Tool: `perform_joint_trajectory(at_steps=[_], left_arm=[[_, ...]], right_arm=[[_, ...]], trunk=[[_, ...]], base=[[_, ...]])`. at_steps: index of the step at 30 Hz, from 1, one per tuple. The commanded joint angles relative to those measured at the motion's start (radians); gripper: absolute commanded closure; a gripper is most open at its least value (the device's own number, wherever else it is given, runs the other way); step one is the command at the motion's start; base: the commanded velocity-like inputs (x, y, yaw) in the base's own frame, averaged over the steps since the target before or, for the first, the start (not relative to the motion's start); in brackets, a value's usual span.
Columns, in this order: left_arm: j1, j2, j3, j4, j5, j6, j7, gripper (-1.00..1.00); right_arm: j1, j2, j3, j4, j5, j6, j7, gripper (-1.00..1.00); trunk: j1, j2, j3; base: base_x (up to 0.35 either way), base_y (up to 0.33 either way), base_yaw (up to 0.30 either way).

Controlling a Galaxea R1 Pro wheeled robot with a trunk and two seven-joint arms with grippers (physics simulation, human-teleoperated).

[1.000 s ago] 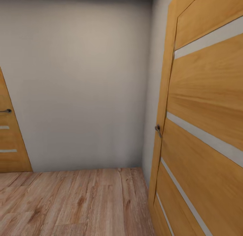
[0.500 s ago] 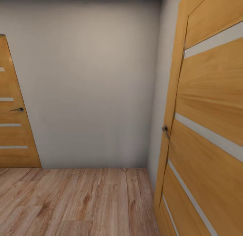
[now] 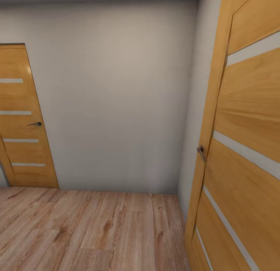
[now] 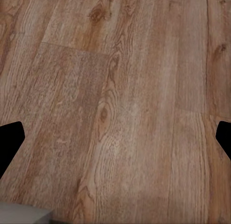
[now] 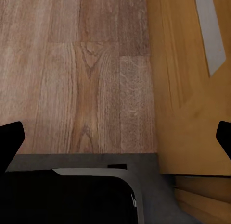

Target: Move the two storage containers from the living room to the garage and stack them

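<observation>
Nothing readable anywhere, no brands or labels, just plain surfaces. Looking at a hallway corner: grey wall (image 3: 116, 96) straight ahead, light wood-plank flooring (image 3: 89, 232) below. Big oak door with pale glass strips (image 3: 245, 146) up close on the right, metal handle (image 3: 201, 151) on its edge. Second matching door (image 3: 23, 119) further back on the left, small dark lever handle (image 3: 35, 124) on it.

Compared with a second ago, whole view swung round to the left: far door now almost fully in frame instead of a sliver, near door slid toward the right edge. Camera turning, not stuff moving.

Left fingers (image 4: 10, 140) spread wide apart, holding nothing, just plank floor between them. Right fingers (image 5: 9, 140) also wide apart and empty, with floorboards and the bottom of the near door beyond them, and a dark grey bit of the robot body (image 5: 86, 190) just beneath.

Can't see the storage containers from here, so can't tell where they sit.
</observation>
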Motion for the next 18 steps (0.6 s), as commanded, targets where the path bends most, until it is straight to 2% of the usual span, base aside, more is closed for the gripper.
perform_joint_trajectory(at_steps=[1, 18], left_arm=[[-0.002, 0.0, -0.006, 0.004, 0.009, -0.006, -0.003, -1.0], [-0.002, 0.0, -0.007, 0.004, 0.008, -0.006, -0.004, -1.0]], right_arm=[[0.001, -0.001, 0.007, -0.002, -0.011, -0.001, 0.004, -1.0], [0.001, 0.0, 0.007, -0.001, -0.011, -0.001, 0.004, -1.0]], trunk=[[0.0, -0.001, -0.001], [0.0, -0.001, -0.001]], base=[[0.0, 0.0, 0.006], [0.0, 0.0, 0.016]])
